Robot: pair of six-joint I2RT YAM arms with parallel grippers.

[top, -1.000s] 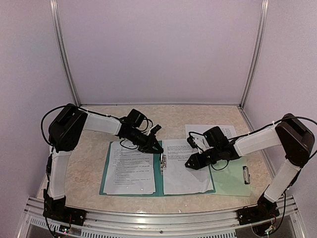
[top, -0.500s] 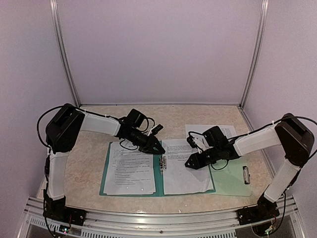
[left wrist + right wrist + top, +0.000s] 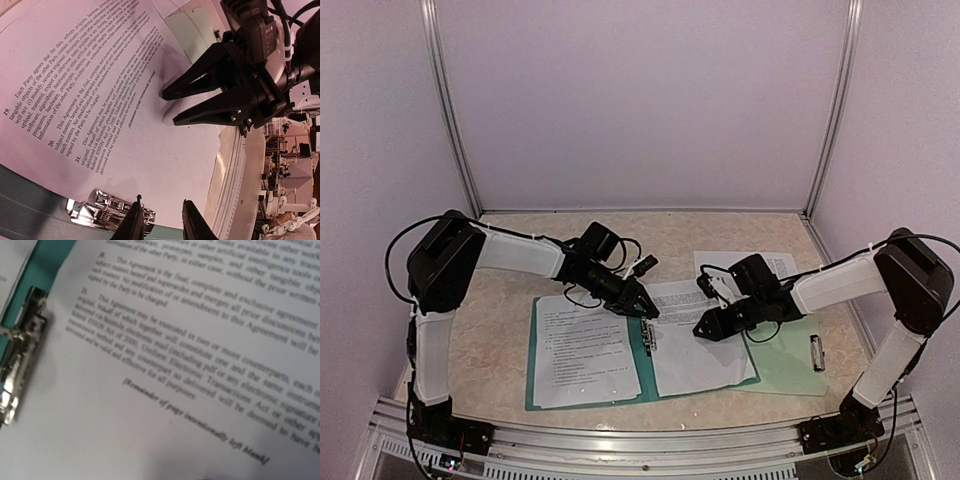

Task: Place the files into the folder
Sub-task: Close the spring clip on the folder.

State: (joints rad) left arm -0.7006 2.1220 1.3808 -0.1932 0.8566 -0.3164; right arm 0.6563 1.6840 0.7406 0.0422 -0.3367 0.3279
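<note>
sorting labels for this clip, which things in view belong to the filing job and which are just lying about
Part of the job:
teal folder, lying open
printed sheet on its left half
printed sheet on its right half
third sheet at the back right

Just lying about:
mint clipboard
its metal clip

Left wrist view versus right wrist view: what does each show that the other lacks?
Only left wrist: the right gripper with jaws apart, the left gripper, and a pale mint-green clipboard corner. Only right wrist: the edge of a second white paper sheet. Both: the white printed paper sheet, silver metal clip, dark teal-green card folder.
</note>
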